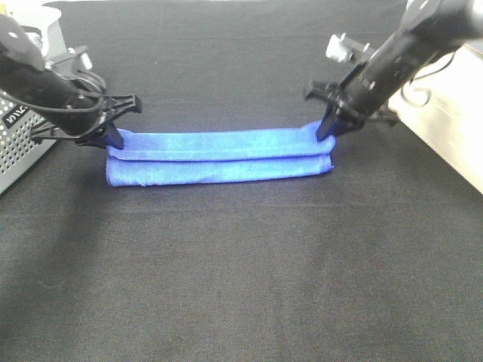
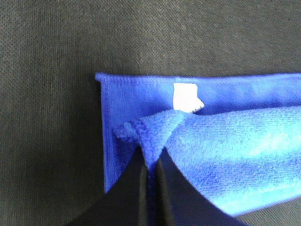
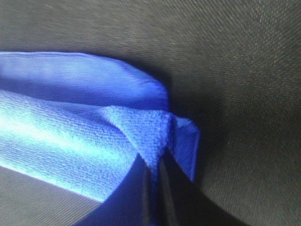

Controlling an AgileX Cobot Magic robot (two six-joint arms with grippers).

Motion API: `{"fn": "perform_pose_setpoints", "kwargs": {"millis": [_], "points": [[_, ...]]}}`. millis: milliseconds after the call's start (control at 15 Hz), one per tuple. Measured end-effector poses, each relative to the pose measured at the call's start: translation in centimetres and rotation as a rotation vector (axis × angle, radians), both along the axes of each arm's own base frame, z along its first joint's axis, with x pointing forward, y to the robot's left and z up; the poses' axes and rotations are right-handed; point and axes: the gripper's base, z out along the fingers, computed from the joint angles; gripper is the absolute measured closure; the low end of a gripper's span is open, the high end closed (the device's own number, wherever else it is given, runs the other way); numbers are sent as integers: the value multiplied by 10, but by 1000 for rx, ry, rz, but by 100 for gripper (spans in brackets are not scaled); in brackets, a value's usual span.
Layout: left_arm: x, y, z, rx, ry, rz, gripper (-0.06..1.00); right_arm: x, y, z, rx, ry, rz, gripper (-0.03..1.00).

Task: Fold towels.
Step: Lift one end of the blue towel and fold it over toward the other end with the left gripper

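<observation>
Nearest me the black table [image 1: 241, 294] lies bare, and then comes the blue microfiber towel [image 1: 219, 167], lying across the middle of it as a long, narrow band with one layer lapped over another. It looks light and thoroughly limp: the pile is fuzzy, the folds are rounded rather than creased, and the upper layer sags between its two ends. I'd expect it to drape and sway if lifted, and to drag a little on the table's cloth rather than slide. The stitched hem [image 2: 101, 127] and the corners look like the firmest places to hold, and that's where it is held. At the band's far side the left gripper [image 1: 113, 138] is clamped tight on the left corner, the fabric bunched into a peak between its fingers just beside the small white tag [image 2: 186, 96]. The right gripper [image 1: 326, 136] is pinched together on the opposite corner in the same way. Both ends will likely need to travel together, or the middle will slump and skew. Beyond the left arm stands a perforated grey basket [image 1: 15, 151].
</observation>
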Motion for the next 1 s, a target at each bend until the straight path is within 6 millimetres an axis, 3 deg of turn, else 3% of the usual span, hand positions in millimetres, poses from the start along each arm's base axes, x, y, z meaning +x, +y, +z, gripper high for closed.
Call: {"fn": "perform_pose_setpoints", "kwargs": {"millis": [67,200,400,467,667,1000], "points": [[2,0,-2,0,1,0,93,0,0,-2,-2,2,1,97],[4,0,-8,5,5,2,76,1,0,-6,-7,4,-1,86],[4,0,-8,7,3,-1,27,0,-1,-6,-5,19,-13,33],[4,0,-9,6,7,-2,20,-1,-1,-6,-3,31,-8,21],[1,0,-10,15,42,-11,15,-5,-1,-5,-12,78,30,12],[-2,1,-16,-5,106,48,15,-7,-1,-6,-26,94,50,11]]}}
